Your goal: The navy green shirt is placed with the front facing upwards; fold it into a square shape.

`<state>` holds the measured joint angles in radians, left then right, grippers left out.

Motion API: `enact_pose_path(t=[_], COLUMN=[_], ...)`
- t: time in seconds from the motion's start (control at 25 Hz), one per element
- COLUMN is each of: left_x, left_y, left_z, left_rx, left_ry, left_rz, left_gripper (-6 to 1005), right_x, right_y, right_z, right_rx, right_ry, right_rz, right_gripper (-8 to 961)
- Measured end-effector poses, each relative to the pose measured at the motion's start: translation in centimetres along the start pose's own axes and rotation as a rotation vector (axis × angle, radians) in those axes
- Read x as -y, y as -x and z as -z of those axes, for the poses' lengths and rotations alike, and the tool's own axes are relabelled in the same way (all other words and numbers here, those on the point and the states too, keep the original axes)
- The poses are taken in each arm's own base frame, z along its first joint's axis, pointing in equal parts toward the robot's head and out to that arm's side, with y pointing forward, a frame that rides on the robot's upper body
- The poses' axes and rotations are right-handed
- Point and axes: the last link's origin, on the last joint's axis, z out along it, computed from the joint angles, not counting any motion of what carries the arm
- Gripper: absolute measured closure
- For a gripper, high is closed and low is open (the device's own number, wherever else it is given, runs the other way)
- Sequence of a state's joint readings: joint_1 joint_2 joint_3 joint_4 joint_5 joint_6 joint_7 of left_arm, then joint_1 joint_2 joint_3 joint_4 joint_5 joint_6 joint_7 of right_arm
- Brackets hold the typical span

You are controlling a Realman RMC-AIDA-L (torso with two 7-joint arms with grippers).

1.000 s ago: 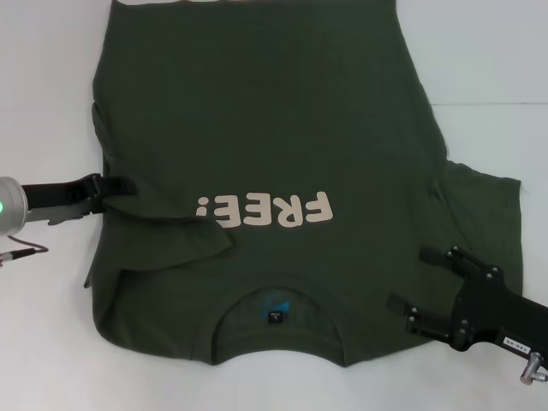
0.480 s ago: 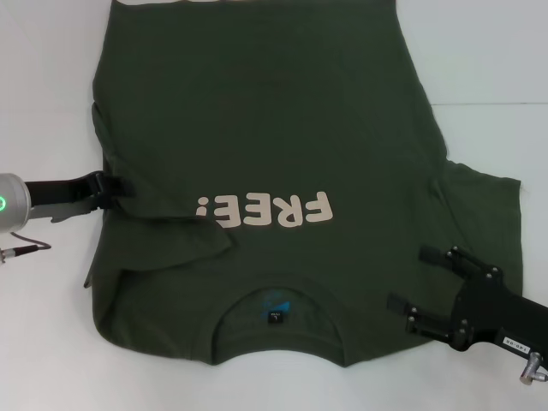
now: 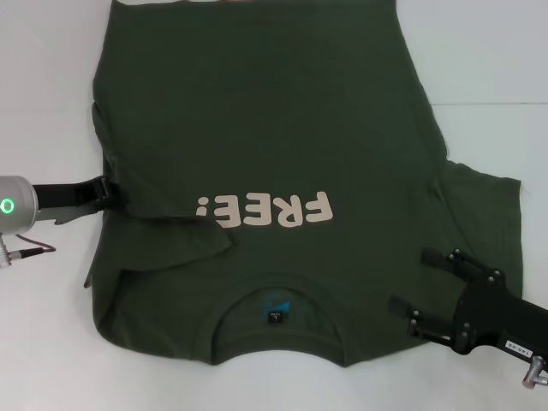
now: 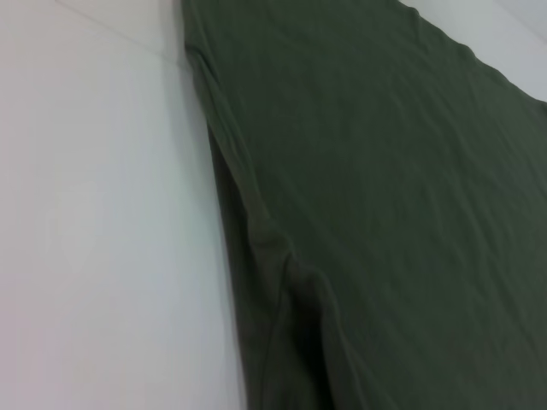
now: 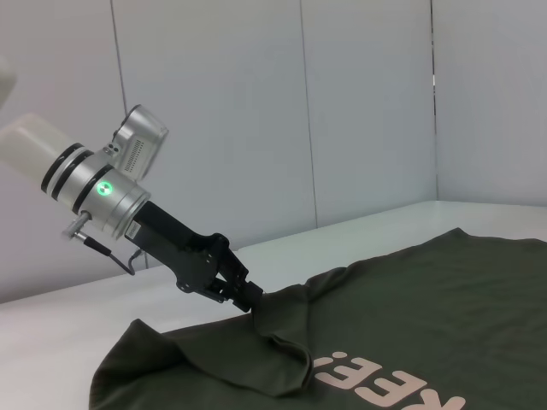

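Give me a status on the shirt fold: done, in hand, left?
Done: the left sleeve already lies folded in over the navy green shirt. In hand: the left gripper is shut on the shirt's left edge; the right gripper hovers open above the right shoulder. Left: the right sleeve is spread out, the body unfolded, no square yet.

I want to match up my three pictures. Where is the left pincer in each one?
Head view: the left pincer is at the picture's left edge of the navy green shirt, shut on a fold of it.
Left wrist view: not in it; only shirt and table show.
Right wrist view: left pincer sits mid-picture, lifting a cloth peak.
Shared landmark: the cream print, also seen at.
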<state>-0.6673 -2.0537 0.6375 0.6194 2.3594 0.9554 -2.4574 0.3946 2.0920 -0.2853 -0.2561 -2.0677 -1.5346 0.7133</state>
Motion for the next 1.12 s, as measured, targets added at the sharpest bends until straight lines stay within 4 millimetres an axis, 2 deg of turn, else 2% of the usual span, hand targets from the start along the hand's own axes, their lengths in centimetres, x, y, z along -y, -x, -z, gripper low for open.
enact_pose_path(t=[0.32,0.72,1.12], left_x=[-0.1,-1.7,-3.2], left_y=[0.0,-0.3,0.7], left_z=[-0.1,-0.7,-2.4], left_rx=[-0.006,-0.041,-0.103], left_ry=[-0.001,0.069,0.151], left_rz=[0.001,0.049,0.153], left_gripper=[902,904,907], right_x=[0.0,-0.1,0.0], right_y=[0.0,0.0,0.2], right_z=[0.0,-0.1,-0.2], right_rx=[0.001,0.004,0.007], right_ry=[0.001,0.004,0.005], right_rz=[-0.001,-0.003,0.003], right_gripper=[23,23,24])
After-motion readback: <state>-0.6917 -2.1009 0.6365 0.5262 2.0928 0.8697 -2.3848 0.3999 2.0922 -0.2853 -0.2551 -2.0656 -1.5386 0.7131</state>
